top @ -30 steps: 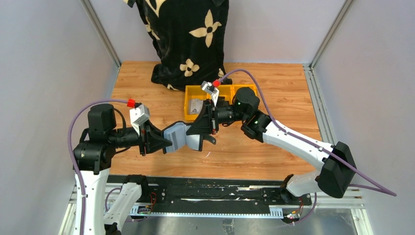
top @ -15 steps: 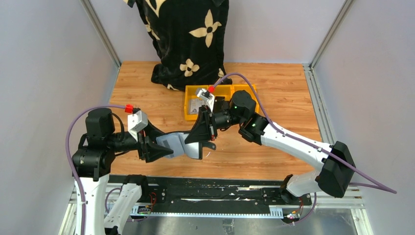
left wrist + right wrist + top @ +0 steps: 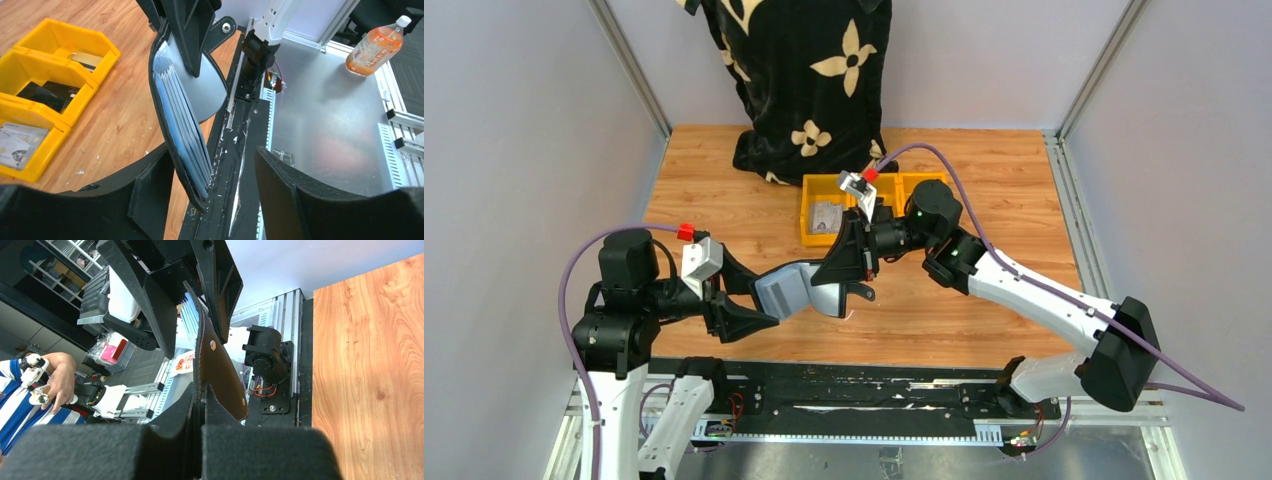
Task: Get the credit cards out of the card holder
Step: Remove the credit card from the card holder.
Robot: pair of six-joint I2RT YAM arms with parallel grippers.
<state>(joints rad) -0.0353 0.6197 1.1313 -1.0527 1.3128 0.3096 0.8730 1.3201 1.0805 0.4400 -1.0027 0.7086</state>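
Observation:
The black card holder point(image 3: 789, 290) hangs open in the air above the table's near edge, its grey-blue slot side toward my left arm. My right gripper point(image 3: 842, 272) is shut on its black flap point(image 3: 220, 375), fingers pressed together point(image 3: 201, 395). My left gripper point(image 3: 762, 303) is open. In the left wrist view the holder's lower corner point(image 3: 192, 170) hangs between the spread fingers point(image 3: 214, 150), close to the left finger and not clamped. I cannot tell whether cards sit in the slots. Pale credit cards point(image 3: 826, 216) lie in a yellow bin point(image 3: 15, 145).
A row of yellow bins point(image 3: 879, 185) stands mid-table; one holds a black slab point(image 3: 47, 95), another a card point(image 3: 85, 59). A black flower-print bag point(image 3: 804, 80) leans at the back. Black rail point(image 3: 854, 395) runs along the near edge. A bottle point(image 3: 380, 45) lies off the table.
My left gripper has opened, let go of the card holder and drawn back a little toward the near edge. My right gripper still holds the holder and has shifted it slightly right and up.

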